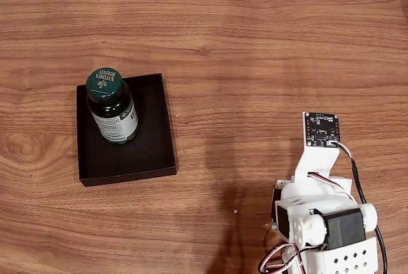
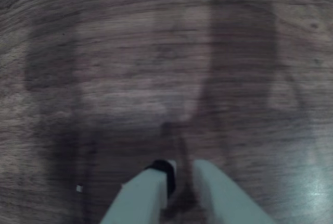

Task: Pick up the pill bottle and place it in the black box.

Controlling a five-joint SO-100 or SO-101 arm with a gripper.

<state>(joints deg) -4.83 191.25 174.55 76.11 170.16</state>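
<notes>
Fixed view, one pill bottle [image 1: 112,105], upright in one black box [image 1: 150,150]

Tons of bare wood table [image 1: 255,64] all around me, the only stuff in my way being the pill bottle [image 1: 113,106] standing in the black box [image 1: 150,150] over left.

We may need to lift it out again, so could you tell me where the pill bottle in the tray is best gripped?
Probably by its dark green cap, coming straight down from above. The pill bottle stands upright in the black box, near its upper left corner in the fixed view, so the low walls there crowd a sideways approach. The round cap is topmost and unobstructed.
</notes>
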